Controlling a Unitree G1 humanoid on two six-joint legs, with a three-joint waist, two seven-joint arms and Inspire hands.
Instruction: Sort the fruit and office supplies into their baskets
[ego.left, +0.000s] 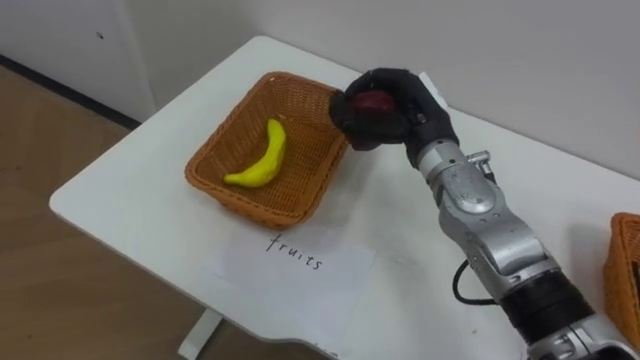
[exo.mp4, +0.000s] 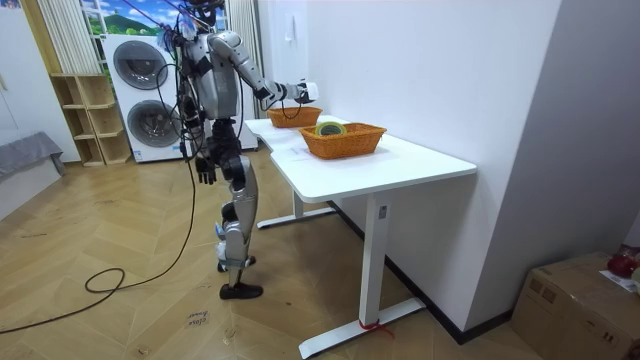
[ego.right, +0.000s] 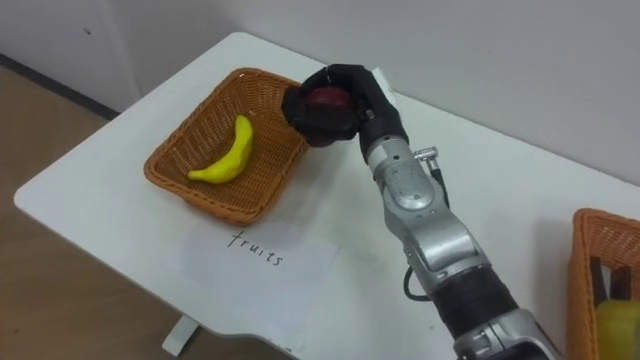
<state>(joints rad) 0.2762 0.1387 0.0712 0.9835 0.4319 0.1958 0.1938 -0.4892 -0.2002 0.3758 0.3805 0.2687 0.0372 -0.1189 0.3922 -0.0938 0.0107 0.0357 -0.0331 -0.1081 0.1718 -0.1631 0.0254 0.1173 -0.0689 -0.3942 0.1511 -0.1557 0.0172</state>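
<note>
A wicker fruit basket (ego.left: 252, 207) stands on the white table (ego.left: 120, 190) with a yellow banana (ego.left: 262, 158) lying inside it. My right hand (ego.left: 418, 108), in a black glove, is shut on a dark red round fruit (ego.left: 372, 102) and holds it over the basket's right rim. A sheet of paper with a handwritten word (ego.left: 295, 262) lies in front of the basket. My left hand (exo.mp4: 205, 171) hangs beside my hip in the room view.
A second wicker basket (ego.right: 588, 270) sits farther right on the table, holding a yellow-green object (ego.right: 620, 325) and something dark. The table's near edge runs close below the paper. Washing machines (exo.mp4: 140, 100) and a shelf (exo.mp4: 88, 120) stand behind me.
</note>
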